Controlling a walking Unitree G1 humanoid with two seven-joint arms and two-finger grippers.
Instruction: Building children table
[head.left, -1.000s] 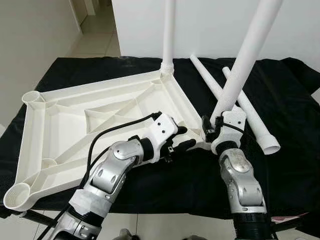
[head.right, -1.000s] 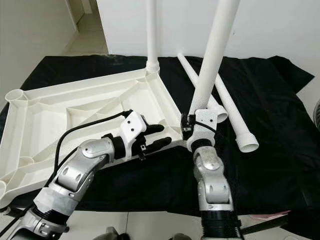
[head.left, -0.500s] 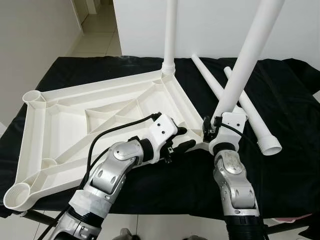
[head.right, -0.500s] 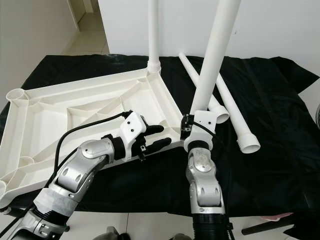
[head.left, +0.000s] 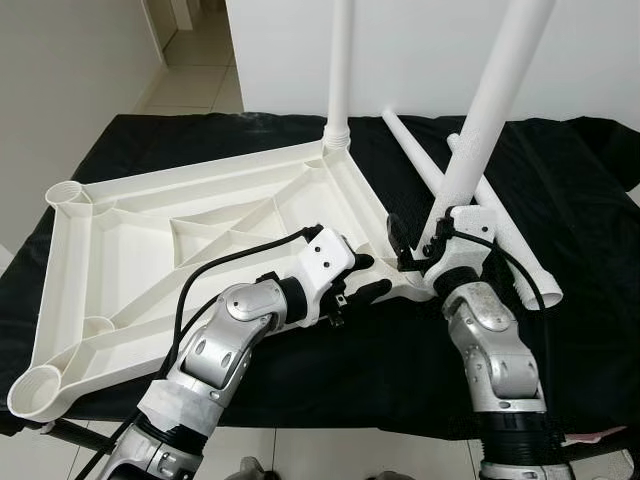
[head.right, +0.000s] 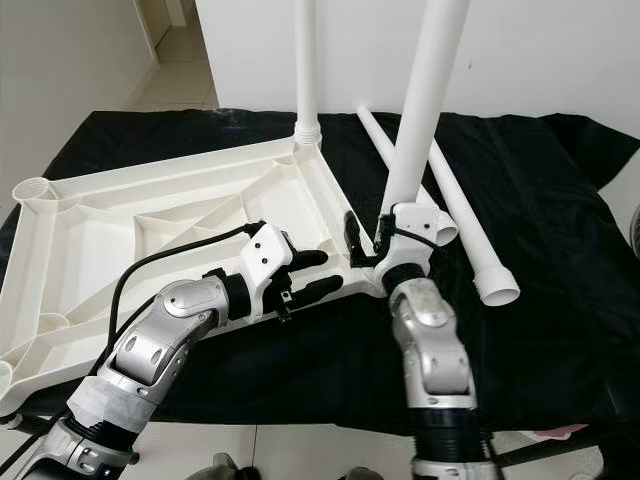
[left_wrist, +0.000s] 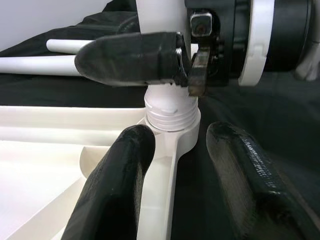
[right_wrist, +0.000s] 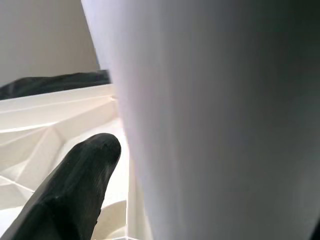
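Taking the upturned white tabletop (head.left: 200, 235) on the black cloth (head.left: 560, 200) as the landmark: its two left corner sockets are empty, its far corner carries a leg already fitted (head.left: 340, 60) and standing upright, and the near right corner socket (left_wrist: 172, 127) is where the work is. The left gripper (head.left: 368, 276) lies at that corner just as it did a second ago, its two fingers spread to either side of the tabletop's edge, steadying rather than pinching. What has changed is the right arm: over the last second its wrist has turned a little and risen slightly, the right gripper's fingers now open at the leg's base. I judge this a screwing turn, the second leg going home. The left wrist view shows what the head views cannot: the leg's threaded collar (left_wrist: 170, 112) sits in the socket with threads exposed, so it is not fully seated. The right wrist view adds one black finger (right_wrist: 70, 195) standing clear of the leg. Two spare legs (head.left: 520, 250) lie on the cloth right of the tabletop.
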